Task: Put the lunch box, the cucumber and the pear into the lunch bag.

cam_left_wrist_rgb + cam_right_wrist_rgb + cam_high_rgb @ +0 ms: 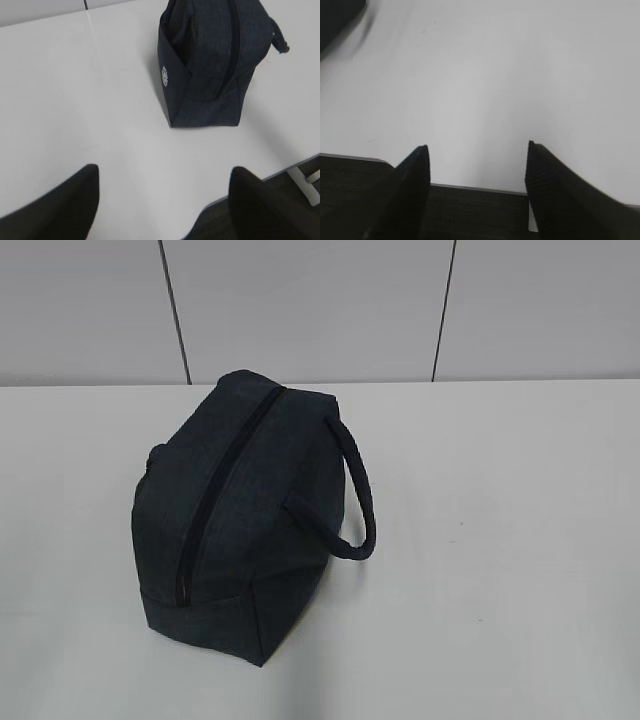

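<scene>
Lunch bag (235,525) sits alone left of centre on our white table (500,570), zipper (215,502) closed along its top, strap handle (355,495) arching off its right side. Our left gripper (162,200) hangs spread and empty, well short of it. Our right gripper (477,172) is likewise spread, holding nothing, over the table's near edge.

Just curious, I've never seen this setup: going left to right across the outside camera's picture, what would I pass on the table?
Bare table → bag with its zipper → strap handle → bare table again.
</scene>
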Controlling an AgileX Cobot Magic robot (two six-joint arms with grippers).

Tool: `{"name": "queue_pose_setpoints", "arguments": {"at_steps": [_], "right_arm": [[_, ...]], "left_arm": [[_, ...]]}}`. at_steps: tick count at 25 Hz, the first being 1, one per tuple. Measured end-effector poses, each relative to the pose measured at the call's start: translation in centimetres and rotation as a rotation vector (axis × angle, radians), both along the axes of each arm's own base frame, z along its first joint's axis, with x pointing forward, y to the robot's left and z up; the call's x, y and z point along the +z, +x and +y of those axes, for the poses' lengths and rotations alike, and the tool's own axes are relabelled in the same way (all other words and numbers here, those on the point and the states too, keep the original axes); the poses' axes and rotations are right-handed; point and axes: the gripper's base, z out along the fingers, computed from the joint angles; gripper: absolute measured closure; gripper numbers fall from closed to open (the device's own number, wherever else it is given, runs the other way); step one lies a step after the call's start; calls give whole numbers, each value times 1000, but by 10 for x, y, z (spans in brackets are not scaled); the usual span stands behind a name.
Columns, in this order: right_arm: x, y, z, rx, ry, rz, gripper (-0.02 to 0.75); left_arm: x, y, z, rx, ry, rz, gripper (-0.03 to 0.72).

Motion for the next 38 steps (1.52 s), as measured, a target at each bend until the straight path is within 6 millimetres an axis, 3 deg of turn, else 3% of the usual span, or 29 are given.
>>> {"name": "queue_pose_setpoints", "arguments": {"at_steps": [21, 38], "right_arm": [[2, 1, 0, 3, 4, -39, 262], [-1, 9, 2, 10, 12, -85, 261]], "left_arm": [[0, -7, 2, -1, -4, -62, 214], [0, -7, 2, -2, -4, -62, 312]]}}
